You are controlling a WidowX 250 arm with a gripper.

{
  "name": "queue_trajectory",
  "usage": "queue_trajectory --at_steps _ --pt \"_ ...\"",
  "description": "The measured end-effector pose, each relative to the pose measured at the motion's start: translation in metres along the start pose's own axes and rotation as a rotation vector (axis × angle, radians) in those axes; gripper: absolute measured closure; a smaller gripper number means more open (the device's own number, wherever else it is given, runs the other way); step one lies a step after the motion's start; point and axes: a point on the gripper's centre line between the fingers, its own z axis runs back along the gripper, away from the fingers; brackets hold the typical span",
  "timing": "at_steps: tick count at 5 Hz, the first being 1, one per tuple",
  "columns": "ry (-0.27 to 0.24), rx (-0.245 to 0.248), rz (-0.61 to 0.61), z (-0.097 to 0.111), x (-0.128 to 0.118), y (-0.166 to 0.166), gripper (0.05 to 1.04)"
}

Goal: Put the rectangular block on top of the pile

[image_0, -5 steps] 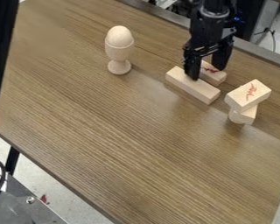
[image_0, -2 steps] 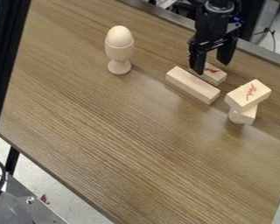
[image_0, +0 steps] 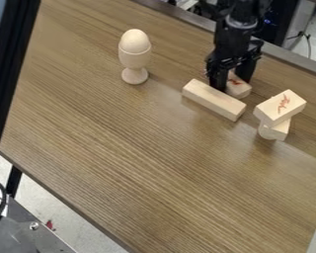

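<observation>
- I have the tool (image_0: pixel 232 81) low at the red-marked block (image_0: pixel 238 88); that block sits right under it, flat on the bench (image_0: pixel 121 148). I think this is the one to lift.
- I can't tell how wide the tool is, or if it has hold of the block.
- If its grip is bad, the block could slip or swing when I lift.
- The long plain block (image_0: pixel 213 101) is just beside the tool, on the side near the camera. There is so little room that the tool could bump it or drag it.
- The pile (image_0: pixel 277 129) is to the right of the tool and nearer the camera. Its top block (image_0: pixel 280 107) sits crooked and sticks out past what is under it. If I push down on that edge, or come in too low, it could all fall.
</observation>
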Motion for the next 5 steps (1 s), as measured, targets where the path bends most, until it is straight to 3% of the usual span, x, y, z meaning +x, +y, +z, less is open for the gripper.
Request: queue_trajectory --at_steps 1,2,3,4,5 --pt "-0.021 0.0 -0.004 0.001 0.001 0.005 0.522" --pt "-0.011 -0.01 0.002 0.003 -0.002 0.008 0.522" --pt "-0.017 -0.133 -0.017 0.048 -0.004 -0.004 0.522" --pt "0.02 -0.208 -0.066 0.085 -0.01 -0.006 0.522" --pt "0.048 -0.23 -0.117 0.096 -0.018 -0.005 0.522"
